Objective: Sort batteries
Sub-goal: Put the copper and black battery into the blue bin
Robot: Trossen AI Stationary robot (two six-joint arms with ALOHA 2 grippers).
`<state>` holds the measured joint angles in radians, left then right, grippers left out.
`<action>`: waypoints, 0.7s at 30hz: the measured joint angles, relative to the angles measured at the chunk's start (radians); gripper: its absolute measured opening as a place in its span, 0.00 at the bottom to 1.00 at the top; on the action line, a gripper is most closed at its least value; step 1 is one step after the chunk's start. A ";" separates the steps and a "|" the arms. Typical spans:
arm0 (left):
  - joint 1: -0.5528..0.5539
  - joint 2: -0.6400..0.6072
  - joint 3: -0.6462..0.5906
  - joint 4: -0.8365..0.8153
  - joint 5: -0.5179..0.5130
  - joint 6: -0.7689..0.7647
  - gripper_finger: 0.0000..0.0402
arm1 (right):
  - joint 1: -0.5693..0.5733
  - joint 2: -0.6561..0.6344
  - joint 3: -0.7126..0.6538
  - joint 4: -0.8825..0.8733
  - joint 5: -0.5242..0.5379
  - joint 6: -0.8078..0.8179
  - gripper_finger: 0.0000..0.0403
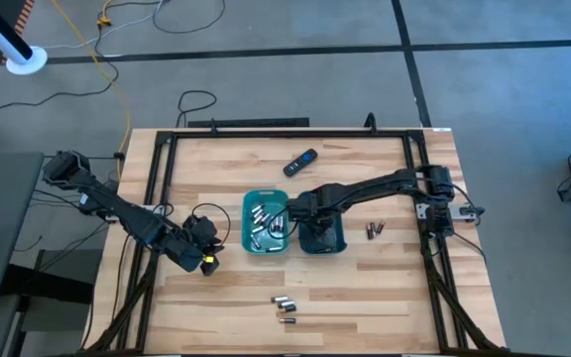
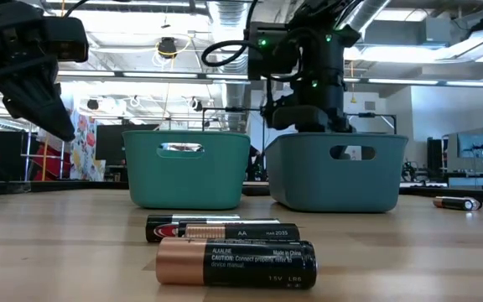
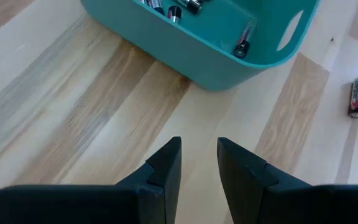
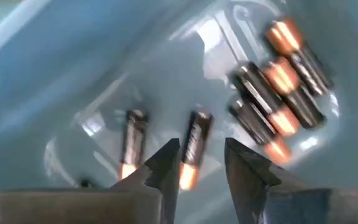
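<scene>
The right gripper (image 4: 201, 171) is lowered inside the right teal tray (image 1: 333, 244), its fingers slightly apart and holding nothing, above dark batteries (image 4: 193, 149) on the tray floor. Silvery batteries (image 1: 264, 220) lie in the left teal tray (image 1: 249, 226). The left gripper (image 3: 197, 165) hovers beside this tray, slightly open and empty. Some more batteries (image 1: 285, 303) lie on the surface near the trays.

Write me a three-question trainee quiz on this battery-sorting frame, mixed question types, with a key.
1. True or false: the right pincer is inside the right teal plastic tray.
2. Which tray holds silvery-grey cylindrical batteries? A) left teal plastic tray B) right
3. Fill in: the left pincer hovers over bare ____ beside the left tray.

Key: 1 true; 2 A; 3 wood table.
</scene>
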<state>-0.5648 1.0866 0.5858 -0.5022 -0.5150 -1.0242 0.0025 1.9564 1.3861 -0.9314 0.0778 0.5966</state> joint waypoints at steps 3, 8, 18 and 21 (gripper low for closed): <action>0.000 0.000 0.000 0.000 0.000 0.015 0.25 | -0.003 -0.028 0.000 -0.045 0.003 0.025 0.37; 0.000 0.000 0.000 -0.002 0.013 0.015 0.25 | -0.005 -0.142 0.000 -0.089 0.007 0.089 0.39; 0.084 -0.024 0.000 -0.009 0.013 0.094 0.25 | 0.009 -0.447 0.000 -0.296 0.164 0.350 0.35; 0.131 -0.058 0.000 -0.024 0.022 0.166 0.25 | 0.009 -0.514 -0.041 -0.383 0.172 0.462 0.35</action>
<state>-0.4334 1.0284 0.5858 -0.5257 -0.4934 -0.8578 0.0113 1.4422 1.3449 -1.3147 0.2493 1.0586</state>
